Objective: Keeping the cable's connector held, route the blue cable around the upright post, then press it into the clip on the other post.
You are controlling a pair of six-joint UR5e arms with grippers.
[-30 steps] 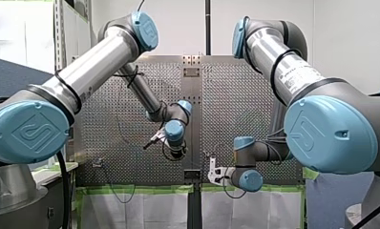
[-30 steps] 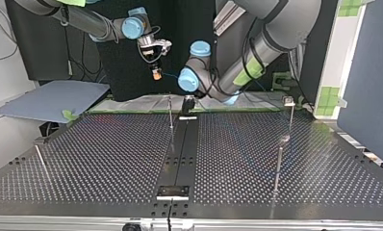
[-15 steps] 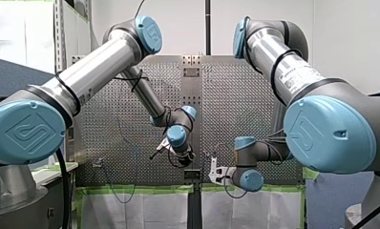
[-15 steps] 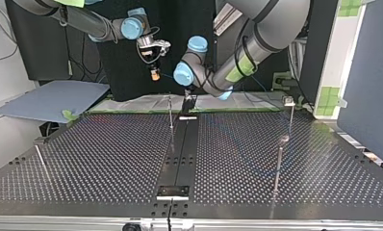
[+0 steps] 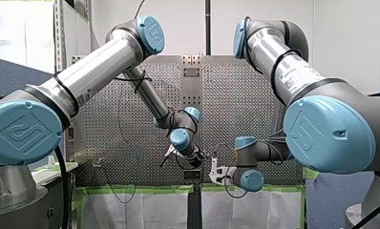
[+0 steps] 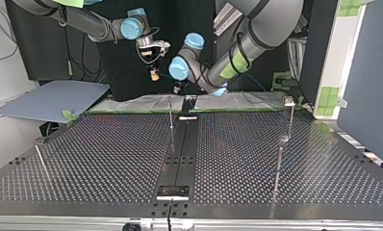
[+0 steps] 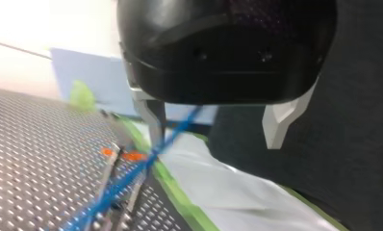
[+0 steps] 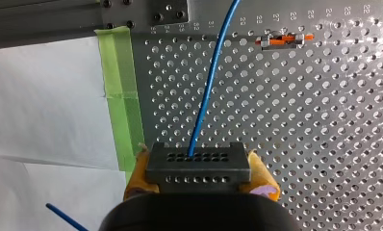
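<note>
The blue cable (image 8: pixel 206 91) leaves the grey connector (image 8: pixel 197 166) toward 12 o'clock, across the perforated tabletop (image 8: pixel 324 120). The right jaws, with yellow pads (image 8: pixel 261 168), are grasping the connector. A small orange piece (image 8: pixel 283 38) lies at 1 o'clock from it. The left jaws stand released, and the cable runs just beside one metal finger (image 7: pixel 155 120).

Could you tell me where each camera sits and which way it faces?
Front view: behind my left arm and my right arm, facing the perforated metal table.
Top view: across the table, facing both arms.
Left wrist view: on my left arm, along its open black gripper.
Right wrist view: on my right arm; yellow pads clamp the dark grey connector.
Both wrist views share the thin blue cable.
</note>
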